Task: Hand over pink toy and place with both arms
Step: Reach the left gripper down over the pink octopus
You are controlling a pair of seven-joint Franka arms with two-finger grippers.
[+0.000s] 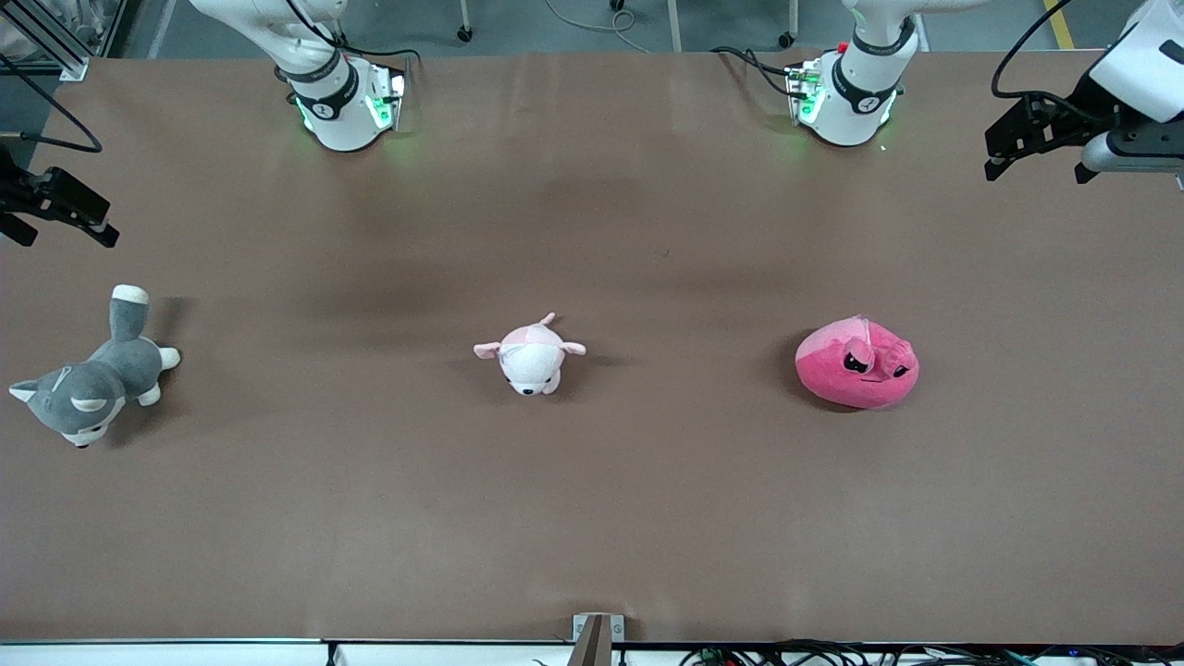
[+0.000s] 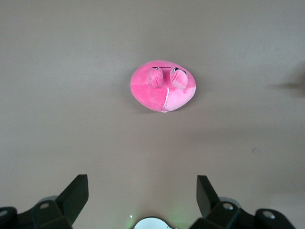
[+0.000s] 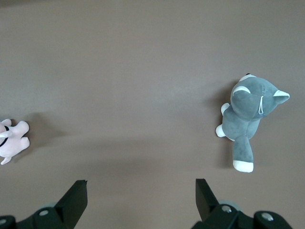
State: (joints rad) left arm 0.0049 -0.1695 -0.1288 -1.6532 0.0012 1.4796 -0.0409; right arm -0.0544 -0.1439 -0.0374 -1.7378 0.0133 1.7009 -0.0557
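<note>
My left gripper (image 2: 141,196) is up in the air over the left arm's end of the table (image 1: 592,518), fingers spread wide, nothing between them. In the left wrist view the pink toy (image 2: 163,85) sits on the table well clear of my fingertips, ahead of the gripper and roughly centred between the two fingers; no contact. In the front view that same left gripper (image 1: 1034,153) hangs at the table edge, and the pink toy (image 1: 857,363) lies nearer the front camera than it, toward the table's middle from it, face up with the lighter patch on top. My right gripper (image 3: 141,195) is also released, fingers apart and empty, hovering over the right arm's end of the table (image 1: 57,215). Off it lies the grey husky plush (image 3: 249,116) on its side, well apart from the fingers, and the small pale pink plush (image 3: 13,140) at the edge of the right wrist view. Front view puts the pale pink plush (image 1: 531,355) mid-table, between the husky (image 1: 92,375) and the pink toy, all three well apart.
</note>
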